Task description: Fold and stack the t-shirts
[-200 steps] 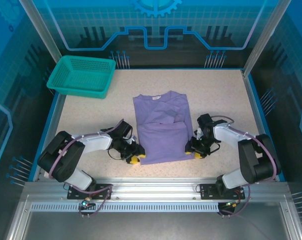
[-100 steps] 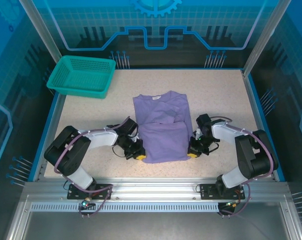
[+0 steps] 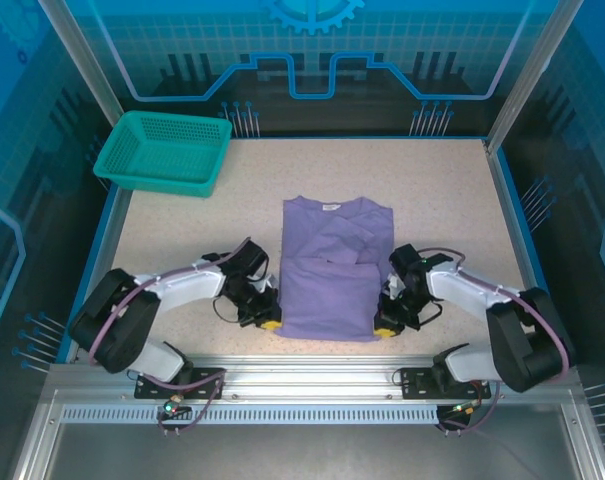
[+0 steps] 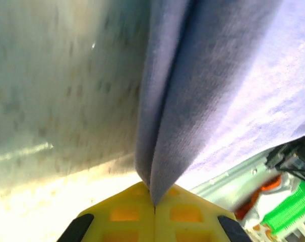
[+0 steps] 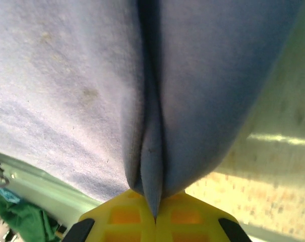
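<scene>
The lavender t-shirt (image 3: pixel 332 265) lies partly folded in the middle of the table, collar toward the back. My left gripper (image 3: pixel 270 324) is shut on its near left corner, and the cloth (image 4: pixel 192 101) runs out from between the yellow fingers (image 4: pixel 122 217). My right gripper (image 3: pixel 384 330) is shut on the near right corner. There the bunched purple fabric (image 5: pixel 157 101) is pinched between the yellow fingers (image 5: pixel 187 222).
A teal mesh basket (image 3: pixel 164 150) stands at the back left corner. Blue raised edges (image 3: pixel 507 200) border the speckled table (image 3: pixel 182 240). The metal frame rail (image 3: pixel 302 375) runs along the near edge, just in front of both grippers.
Both grippers moved toward the near edge with the shirt's front corners in them. The whole shirt slid nearer and slightly right.
</scene>
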